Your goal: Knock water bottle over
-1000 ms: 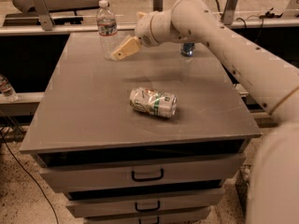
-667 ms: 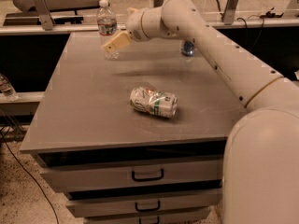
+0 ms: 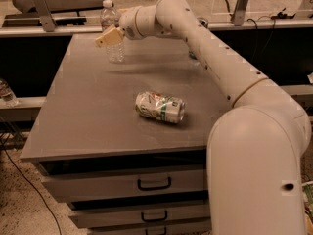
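The water bottle (image 3: pixel 112 29) is clear ribbed plastic with a white cap. It stands upright near the far left corner of the grey table (image 3: pixel 88 116). My gripper (image 3: pixel 108 37) has tan fingers and sits right at the bottle, across the front of its upper body. The arm reaches to it from the right, over the back of the table. A crushed white and green can (image 3: pixel 160 107) lies on its side in the middle of the table. A drink can at the far right is mostly hidden behind the arm.
The table tops a cabinet of drawers with black handles (image 3: pixel 154 183). Another clear bottle (image 3: pixel 6 92) stands on a low shelf at the left. Metal rails and benches run behind the table.
The gripper has swung left across the back of the table and now reaches the water bottle. The bottle still stands upright and the crushed can has not moved.
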Tool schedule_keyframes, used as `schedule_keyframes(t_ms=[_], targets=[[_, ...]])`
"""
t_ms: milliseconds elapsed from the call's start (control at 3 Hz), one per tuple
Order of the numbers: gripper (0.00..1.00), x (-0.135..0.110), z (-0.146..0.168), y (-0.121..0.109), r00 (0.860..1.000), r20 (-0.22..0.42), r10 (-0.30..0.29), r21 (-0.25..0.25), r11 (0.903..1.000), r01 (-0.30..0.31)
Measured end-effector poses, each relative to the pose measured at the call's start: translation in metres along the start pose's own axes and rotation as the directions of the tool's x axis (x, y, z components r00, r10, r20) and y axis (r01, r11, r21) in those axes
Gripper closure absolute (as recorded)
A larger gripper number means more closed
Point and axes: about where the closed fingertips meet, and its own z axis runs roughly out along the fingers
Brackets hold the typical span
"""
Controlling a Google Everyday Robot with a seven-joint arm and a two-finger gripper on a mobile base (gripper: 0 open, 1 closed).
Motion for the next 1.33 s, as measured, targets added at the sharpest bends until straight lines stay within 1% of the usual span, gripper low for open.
schedule_keyframes(t_ms=[333,667,1000,1333], targets=[[0.41,0.001,0.003,-0.003,1.0,0.003,0.021,0.014,0.9997,-0.021],[0.65,0.0,-0.011,-0.005,1.0,-0.001,0.02,0.04,0.999,-0.02],[0.87,-0.026,-0.041,-0.01,0.998,-0.023,-0.066,0.048,0.9966,0.067],[1.0,-0.042,-0.069,-0.003,0.982,-0.109,-0.153,-0.013,0.9883,0.152]])
